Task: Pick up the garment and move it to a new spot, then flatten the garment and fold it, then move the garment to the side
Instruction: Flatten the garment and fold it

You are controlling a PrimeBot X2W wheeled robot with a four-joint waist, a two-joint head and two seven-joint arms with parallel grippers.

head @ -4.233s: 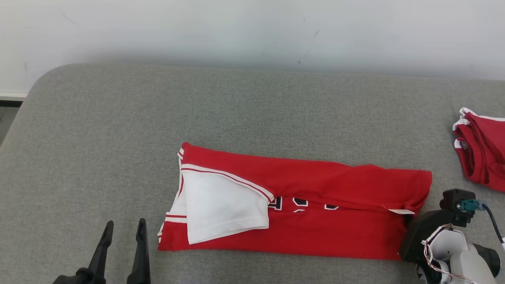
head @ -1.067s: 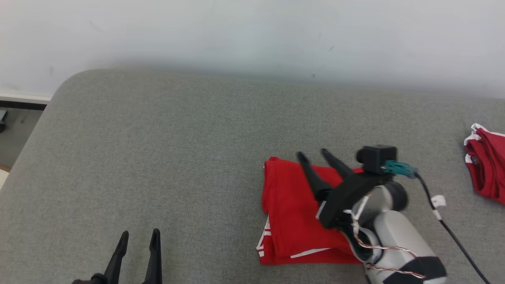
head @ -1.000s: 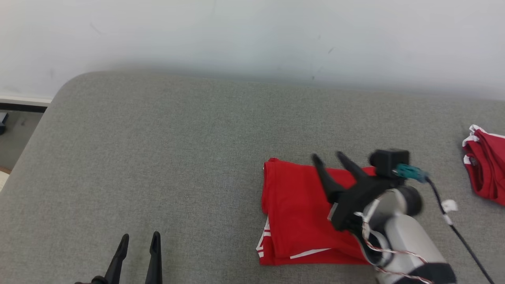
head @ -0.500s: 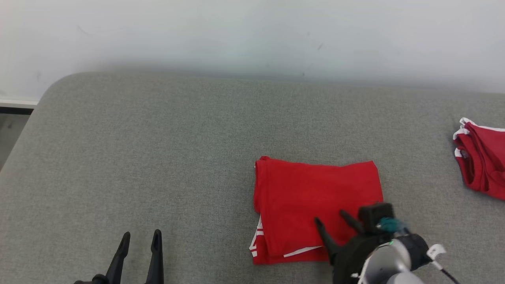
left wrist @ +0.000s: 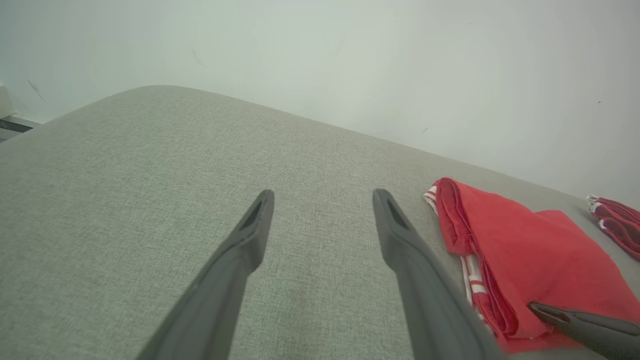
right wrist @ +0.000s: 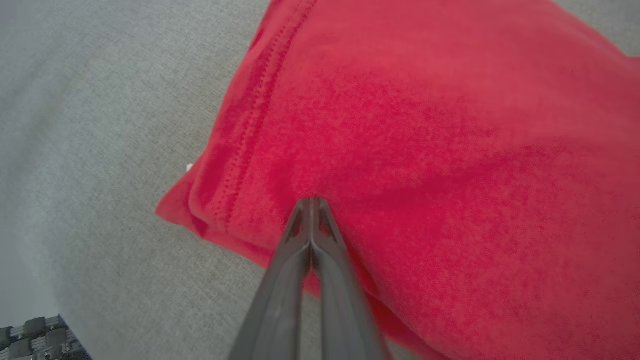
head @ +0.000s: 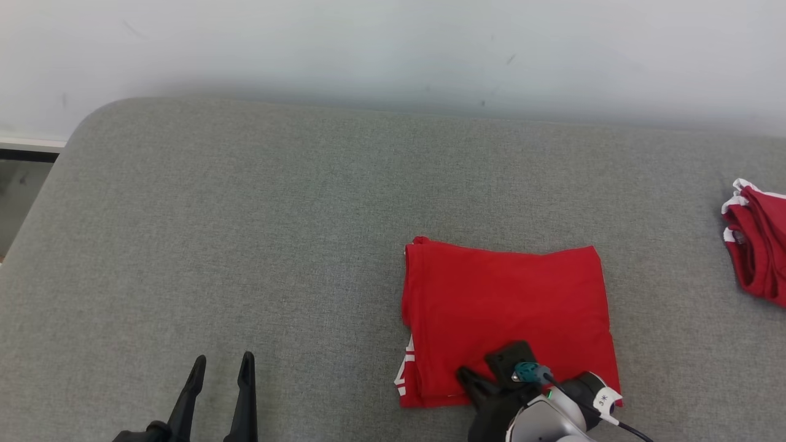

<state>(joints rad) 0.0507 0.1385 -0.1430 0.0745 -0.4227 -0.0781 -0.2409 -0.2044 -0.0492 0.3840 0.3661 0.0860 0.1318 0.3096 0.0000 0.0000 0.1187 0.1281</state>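
The red garment [head: 503, 307] lies folded into a compact rectangle on the grey padded surface [head: 245, 215], right of centre, with white-striped edges peeking out at its near left corner. My right gripper [head: 462, 372] is at the garment's near edge, shut, its fingertips pressed together against the top layer of the garment [right wrist: 425, 125]; the right wrist view shows the right gripper [right wrist: 311, 200] with no fabric between the tips. My left gripper [head: 222, 359] stands open at the lower left, well clear of the garment [left wrist: 540, 250]; the left wrist view has the left gripper [left wrist: 322, 192] over bare surface.
A second bundle of red cloth with white trim [head: 758, 239] lies at the far right edge. A white wall runs along the back. The surface's rounded corner and the floor [head: 18, 184] are at the left. Broad bare fabric spreads left of the garment.
The long strip of garment is now folded in half. My right gripper drew back from over the garment to its near edge and shut. The left gripper stayed put; the camera shifted slightly.
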